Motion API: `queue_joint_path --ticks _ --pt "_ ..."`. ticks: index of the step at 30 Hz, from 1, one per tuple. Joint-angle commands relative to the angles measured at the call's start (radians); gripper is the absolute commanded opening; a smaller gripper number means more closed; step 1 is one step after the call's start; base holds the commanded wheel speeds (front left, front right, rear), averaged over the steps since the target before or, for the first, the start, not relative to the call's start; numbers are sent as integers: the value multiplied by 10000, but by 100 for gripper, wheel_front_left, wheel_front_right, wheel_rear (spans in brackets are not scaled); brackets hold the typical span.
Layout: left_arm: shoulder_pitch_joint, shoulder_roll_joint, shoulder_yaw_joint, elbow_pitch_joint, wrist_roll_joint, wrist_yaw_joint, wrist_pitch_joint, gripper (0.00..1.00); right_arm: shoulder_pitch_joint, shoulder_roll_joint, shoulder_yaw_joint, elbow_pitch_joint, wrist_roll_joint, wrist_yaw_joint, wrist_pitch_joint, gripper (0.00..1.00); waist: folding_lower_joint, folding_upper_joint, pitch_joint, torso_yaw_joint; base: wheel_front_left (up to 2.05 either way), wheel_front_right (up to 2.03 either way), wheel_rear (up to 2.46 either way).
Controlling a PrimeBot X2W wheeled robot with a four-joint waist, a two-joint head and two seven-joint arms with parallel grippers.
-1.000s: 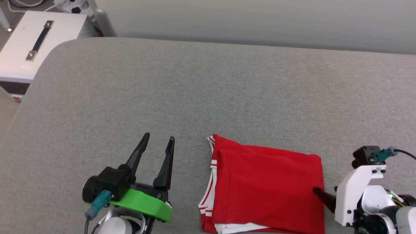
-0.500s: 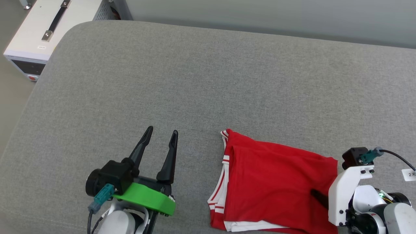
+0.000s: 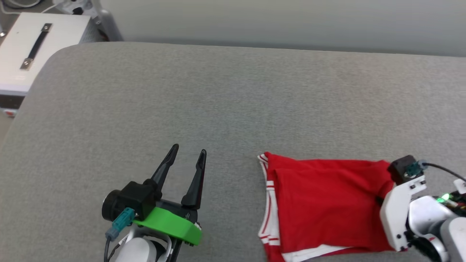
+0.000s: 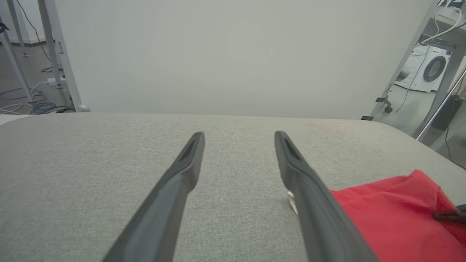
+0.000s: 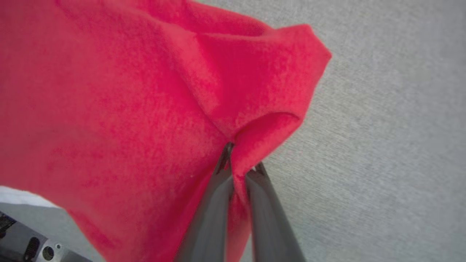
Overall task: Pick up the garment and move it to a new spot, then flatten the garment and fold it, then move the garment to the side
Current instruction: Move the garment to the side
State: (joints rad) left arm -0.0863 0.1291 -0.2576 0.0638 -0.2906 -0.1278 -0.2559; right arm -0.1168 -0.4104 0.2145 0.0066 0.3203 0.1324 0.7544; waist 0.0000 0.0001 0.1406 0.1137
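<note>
Grey woven upholstery covers a wide padded surface (image 3: 233, 91) with rounded corners, and a plain pale wall (image 3: 291, 22) is seen behind it at 12 o'clock in the head view. At 10 o'clock, off the surface, one white case (image 3: 22, 54) with a black strap handle is seen, partly cut off by the frame edge. In the left wrist view, metal frame legs (image 4: 54, 43) and loose cables (image 4: 40, 107) are seen on the floor at 10 o'clock, and one washing machine (image 4: 429, 69) at 2 o'clock.

One garment (image 3: 327, 203) is laid folded on the surface at 4 o'clock in the head view. Plain red cloth is turned upward, with red-white striped trim (image 3: 267, 203) along its 9 o'clock edge. Its 6 o'clock edge is cut off by the frame, so the whole outline cannot be made out.

Two grippers are counted, each with two dark fingers. The left gripper (image 3: 189, 148) is held at 7 o'clock, well apart from the garment, with its fingers spread and nothing between them. In the head view the fingers of the right gripper (image 5: 243, 160) are largely hidden behind its own white wrist. In the right wrist view they are seen clenched on a raised pinch of the garment's red cloth at its 3 o'clock edge, and the cloth is puckered around the tips.
</note>
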Motion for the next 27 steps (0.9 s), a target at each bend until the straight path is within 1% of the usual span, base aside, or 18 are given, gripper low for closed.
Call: queue_joint_path --ticks 1,5,8,10,11,13,16,20,27 --pt "-31 24 -66 -19 28 -29 -59 100 -297 -400 133 -213 -131 -17 -115 0 0 -1 -20 -553 0 0 0" --pt "-149 -168 -26 -106 -204 -29 -59 100 -649 -1718 720 -730 -326 -17 -339 0 0 -1 249 -1191 0 0 0" --pt "-349 -144 -418 -91 -93 -29 -59 100 -890 -2724 1029 -837 -412 -17 -585 0 0 -1 510 -1627 0 0 0" --pt "-490 -145 -623 -24 -2 -29 -59 100 -1041 -3311 1121 -793 -488 -17 -810 0 0 -1 692 -1873 0 0 0" --pt "-552 -169 -692 -14 29 -29 -59 100 -1107 -3501 1101 -740 -469 -17 -941 0 0 -1 795 -1983 0 0 0" --pt "-710 -218 -921 29 107 -29 -59 100 -1207 -3803 954 -585 -455 -17 -1212 0 0 -1 1004 -2171 0 0 0" --pt "-981 -251 -1188 83 256 -29 -59 100 -1314 -4432 929 -230 -531 -17 -1710 0 0 -1 1428 -2480 0 0 0" --pt "-1411 -169 -1495 -51 584 -29 -59 100 -1664 -4979 859 446 -702 -17 -2600 0 0 -1 2089 -2832 0 0 0" --pt "-2011 -157 -1917 -537 955 -29 -59 100 -2577 -5242 337 2115 -1520 -17 -4483 0 0 -1 3071 -3157 0 0 0"
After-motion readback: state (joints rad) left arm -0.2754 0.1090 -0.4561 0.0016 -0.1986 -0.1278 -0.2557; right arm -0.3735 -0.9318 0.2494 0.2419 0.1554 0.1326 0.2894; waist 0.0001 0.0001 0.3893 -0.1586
